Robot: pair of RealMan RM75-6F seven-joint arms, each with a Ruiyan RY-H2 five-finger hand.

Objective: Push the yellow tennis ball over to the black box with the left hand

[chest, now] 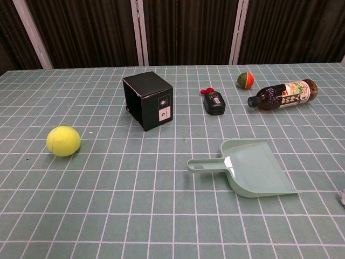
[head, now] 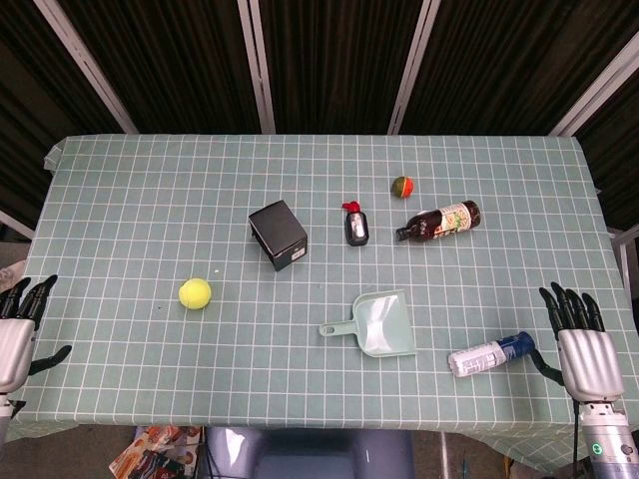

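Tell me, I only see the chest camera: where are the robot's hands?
Observer: The left hand sits at the table's left edge, near the front, fingers apart and holding nothing.
Operator: Is it touching the yellow ball?
Observer: No. The yellow tennis ball lies apart from it, further right, with bare tablecloth between them.
Operator: And the other hand?
Observer: The right hand is at the right edge, also holding nothing, just right of a white spray can lying on its side; your view shows only a sliver of that can.
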